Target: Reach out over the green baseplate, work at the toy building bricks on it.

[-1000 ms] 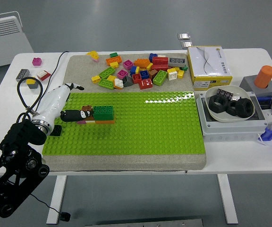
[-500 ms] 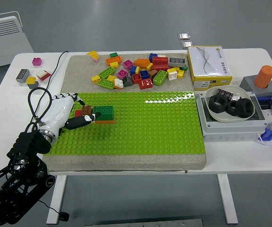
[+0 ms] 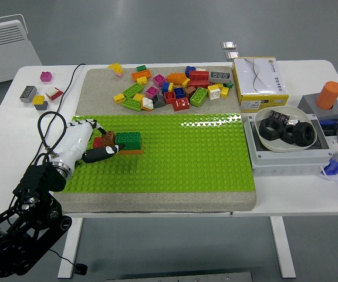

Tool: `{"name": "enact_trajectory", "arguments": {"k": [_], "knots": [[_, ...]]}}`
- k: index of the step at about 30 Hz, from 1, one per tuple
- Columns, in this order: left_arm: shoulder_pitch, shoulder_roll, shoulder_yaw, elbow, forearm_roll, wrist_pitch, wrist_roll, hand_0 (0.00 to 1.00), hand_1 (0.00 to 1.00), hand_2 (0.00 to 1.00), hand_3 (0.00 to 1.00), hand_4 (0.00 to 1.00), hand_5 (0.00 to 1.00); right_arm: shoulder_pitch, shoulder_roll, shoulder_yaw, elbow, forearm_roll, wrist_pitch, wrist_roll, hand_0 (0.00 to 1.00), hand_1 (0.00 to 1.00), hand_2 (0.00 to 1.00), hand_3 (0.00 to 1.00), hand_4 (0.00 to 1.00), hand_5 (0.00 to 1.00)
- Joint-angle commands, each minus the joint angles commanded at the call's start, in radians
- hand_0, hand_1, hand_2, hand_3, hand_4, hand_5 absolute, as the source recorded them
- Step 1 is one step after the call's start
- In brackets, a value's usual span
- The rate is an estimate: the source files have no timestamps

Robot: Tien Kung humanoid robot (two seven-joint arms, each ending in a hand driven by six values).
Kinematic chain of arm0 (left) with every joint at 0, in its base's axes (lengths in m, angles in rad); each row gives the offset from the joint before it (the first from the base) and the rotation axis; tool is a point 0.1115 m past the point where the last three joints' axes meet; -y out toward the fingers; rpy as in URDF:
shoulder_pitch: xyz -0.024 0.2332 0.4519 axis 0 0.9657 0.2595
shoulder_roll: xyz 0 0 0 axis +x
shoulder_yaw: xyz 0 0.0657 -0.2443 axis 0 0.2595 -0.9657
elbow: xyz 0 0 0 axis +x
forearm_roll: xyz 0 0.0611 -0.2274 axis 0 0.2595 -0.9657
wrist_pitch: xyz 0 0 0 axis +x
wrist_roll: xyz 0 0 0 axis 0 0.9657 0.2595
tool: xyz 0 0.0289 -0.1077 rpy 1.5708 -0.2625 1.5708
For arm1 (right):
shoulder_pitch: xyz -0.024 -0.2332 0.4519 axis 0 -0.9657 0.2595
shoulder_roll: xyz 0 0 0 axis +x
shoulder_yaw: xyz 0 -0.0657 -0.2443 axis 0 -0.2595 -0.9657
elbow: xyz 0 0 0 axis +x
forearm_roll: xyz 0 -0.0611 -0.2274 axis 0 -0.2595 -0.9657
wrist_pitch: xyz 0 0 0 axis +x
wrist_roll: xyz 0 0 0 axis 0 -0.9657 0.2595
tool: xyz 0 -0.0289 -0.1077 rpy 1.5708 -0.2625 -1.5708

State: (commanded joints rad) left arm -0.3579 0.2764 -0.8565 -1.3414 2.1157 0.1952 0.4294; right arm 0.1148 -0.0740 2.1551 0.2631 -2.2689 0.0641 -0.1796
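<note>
The green baseplate (image 3: 181,153) lies on a grey mat in the middle of the table. At its left part stands a small brick stack (image 3: 128,141): a dark green brick on an orange one, with brown and red bricks at its left end. My left hand (image 3: 101,144) reaches in from the lower left. Its fingers (image 3: 91,125) curl over the red and brown bricks, and its black thumb tip touches the dark green brick's lower left corner. The right arm does not show.
A pile of loose bricks (image 3: 172,88) lies on the mat behind the baseplate. A few stray bricks (image 3: 39,94) sit at the far left. A yellow-and-white box (image 3: 260,82) and a grey tray with a bowl of black rings (image 3: 286,132) stand at the right.
My left forearm has swung lower and closer in, and the hand has turned so its fingers arch over the stack's left end. The brick stack has stayed in place.
</note>
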Motion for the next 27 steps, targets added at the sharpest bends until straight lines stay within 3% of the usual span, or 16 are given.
{"name": "enact_trajectory", "arguments": {"k": [27], "knots": [[0.005,-0.001,0.010,-0.009,0.000,0.003,0.009,0.952,0.929,0.881,0.624,0.939,0.694,0.000,0.001,0.009,0.000,0.000,0.000,0.001,0.512,0.672,0.638,0.704,0.772,0.762]]}}
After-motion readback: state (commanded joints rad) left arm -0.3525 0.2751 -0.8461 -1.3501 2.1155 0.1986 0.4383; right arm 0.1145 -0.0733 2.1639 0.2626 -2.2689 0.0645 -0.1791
